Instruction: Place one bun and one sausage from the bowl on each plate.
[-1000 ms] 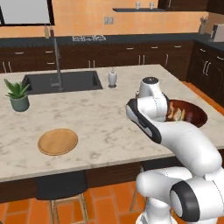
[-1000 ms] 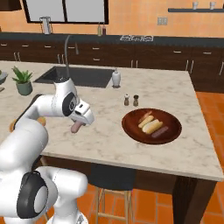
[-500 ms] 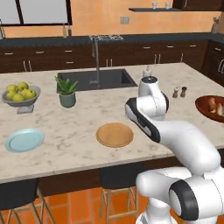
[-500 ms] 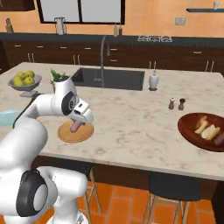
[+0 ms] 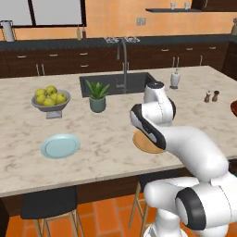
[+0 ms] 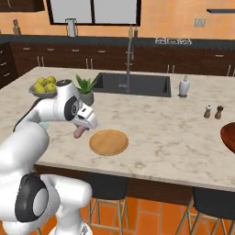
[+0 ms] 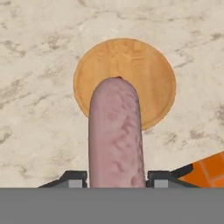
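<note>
- marble-look island counter (image 6: 183,142) fills the foreground, pale with grey veining; dark cabinets, an orange wall and windows run behind it, and orange tile shows under the stools.
- your gripper (image 6: 81,130) is clenched on the sausage (image 7: 116,135); in the hand view the pinkish sausage juts out between the two dark finger tips (image 7: 74,178), pinched at its near end so the free end hangs toward the counter.
- you see that end in the right base view as well, drooping from the hand, above the counter just left of the tan plate (image 6: 109,142) and not over it yet.
- that hold looks sensible to me: with one end free, you can lay the sausage flat on a plate once you let go.
- the hand view looks down with the tan plate (image 7: 124,83) lying bare behind the sausage tip, so this seems the carrying step, with the plate as the likely target.
- the pale blue plate (image 5: 60,146) sits bare too, well apart to the left near the counter's front edge, so i judge the task to be early.
- the dark red-brown bowl (image 6: 228,136) is cut by the right edge, far across the counter; its contents can't be read from here.
- around the sink (image 5: 121,83) stand a potted plant (image 5: 97,96), a soap bottle (image 5: 175,78), two shakers (image 5: 211,96) and a grey fruit bowl (image 5: 51,99), all clear of the plates.
</note>
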Robot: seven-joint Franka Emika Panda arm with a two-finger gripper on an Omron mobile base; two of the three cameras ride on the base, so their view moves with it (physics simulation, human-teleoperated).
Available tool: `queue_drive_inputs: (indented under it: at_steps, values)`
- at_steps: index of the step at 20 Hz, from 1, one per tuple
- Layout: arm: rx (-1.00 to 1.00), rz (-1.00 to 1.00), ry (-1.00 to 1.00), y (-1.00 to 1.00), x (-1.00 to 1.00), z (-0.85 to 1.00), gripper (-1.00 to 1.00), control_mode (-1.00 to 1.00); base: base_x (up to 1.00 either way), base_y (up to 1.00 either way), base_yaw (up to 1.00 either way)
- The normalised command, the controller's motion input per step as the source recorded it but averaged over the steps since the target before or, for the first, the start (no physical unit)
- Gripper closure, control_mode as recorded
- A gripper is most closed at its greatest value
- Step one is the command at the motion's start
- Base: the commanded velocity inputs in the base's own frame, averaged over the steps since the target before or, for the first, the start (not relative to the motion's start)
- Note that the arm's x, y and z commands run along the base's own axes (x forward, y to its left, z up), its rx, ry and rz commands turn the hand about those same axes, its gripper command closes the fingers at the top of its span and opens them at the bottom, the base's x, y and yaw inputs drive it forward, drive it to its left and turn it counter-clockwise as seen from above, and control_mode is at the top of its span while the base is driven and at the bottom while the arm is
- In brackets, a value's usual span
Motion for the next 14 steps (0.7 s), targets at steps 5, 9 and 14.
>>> queue_drive_inputs:
  at_steps: [5, 9, 14]
  values:
    - [0.04, 0.05, 0.19, -0.23, 0.92, -0.35, 1.00, -1.00, 0.00, 0.00, 0.00]
    - [0.02, 0.00, -0.08, -0.09, 0.28, -0.67, 1.00, -1.00, 0.00, 0.00, 0.00]
    - [0.00, 0.00, -0.13, 0.01, 0.01, -0.40, 1.00, -1.00, 0.00, 0.00, 0.00]
